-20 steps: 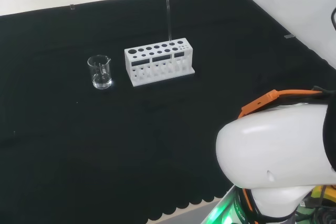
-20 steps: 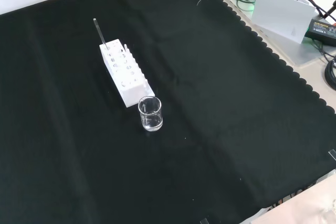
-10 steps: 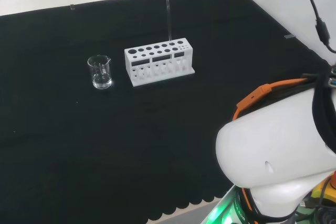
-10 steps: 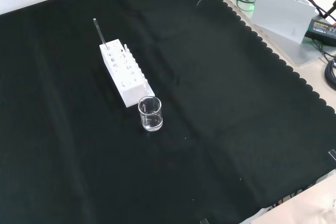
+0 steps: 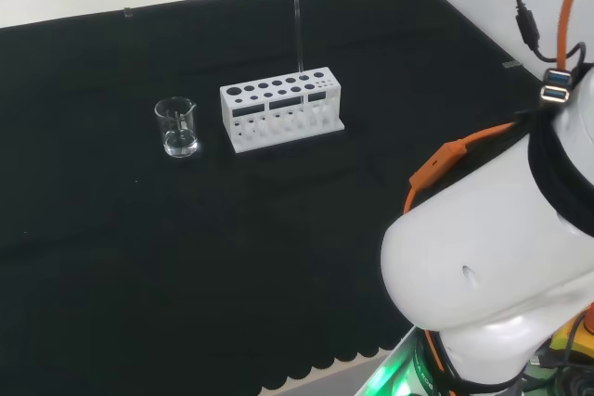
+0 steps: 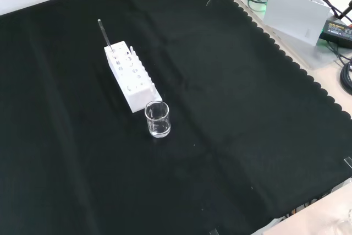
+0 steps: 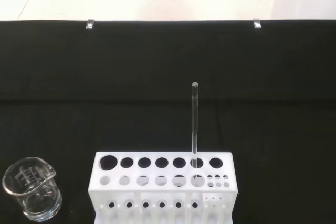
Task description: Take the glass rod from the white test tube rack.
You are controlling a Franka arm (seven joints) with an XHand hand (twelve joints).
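Standing straight up in a back hole of the white test tube rack (image 7: pixel 163 184): thin, clear glass rod (image 7: pixel 195 124). Sitting beside the rack: small glass beaker (image 7: pixel 30 188). Fingers: cannot tell.

Even, bright overhead light; black cloth (image 6: pixel 231 136) swallows shadows, views sharp.

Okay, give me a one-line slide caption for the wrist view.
Glass rod standing upright in the white test tube rack, a clear glass beaker beside it on black cloth.
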